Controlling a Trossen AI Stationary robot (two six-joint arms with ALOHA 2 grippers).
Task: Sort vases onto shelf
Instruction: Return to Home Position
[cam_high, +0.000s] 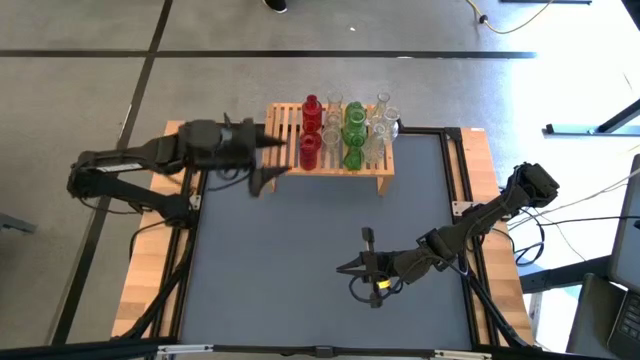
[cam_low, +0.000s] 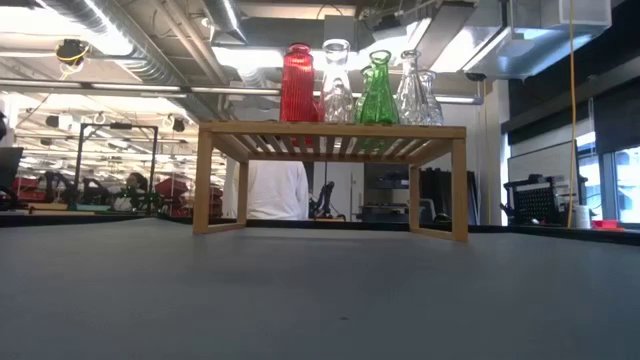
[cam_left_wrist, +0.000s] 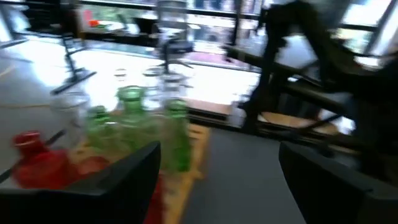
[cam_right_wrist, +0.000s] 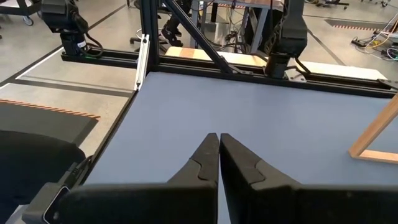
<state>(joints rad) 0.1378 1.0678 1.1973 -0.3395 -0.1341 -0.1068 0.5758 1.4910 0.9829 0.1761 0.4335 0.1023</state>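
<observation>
The light-wood shelf (cam_high: 335, 150) stands on its short legs at the far middle of the grey mat. Red vases (cam_high: 311, 112), green vases (cam_high: 354, 120) and clear vases (cam_high: 383, 110) stand upright on their bases on its slatted top (cam_low: 330, 128). My left gripper (cam_high: 276, 160) hangs open just left of the shelf's left end, higher than the vases and pointing at them, with nothing between its fingers (cam_left_wrist: 124, 180). My right gripper (cam_high: 342, 268) is shut and empty over the mat's near right part (cam_right_wrist: 219, 138).
Black rails (cam_high: 458, 170) frame the mat, with wooden boards (cam_high: 150, 270) outside them. A person in a white shirt (cam_low: 268, 190) stands behind the shelf. Open mat (cam_high: 290, 250) lies between the shelf and the table's near edge. The shelf's leg (cam_right_wrist: 373, 138) shows in the right wrist view.
</observation>
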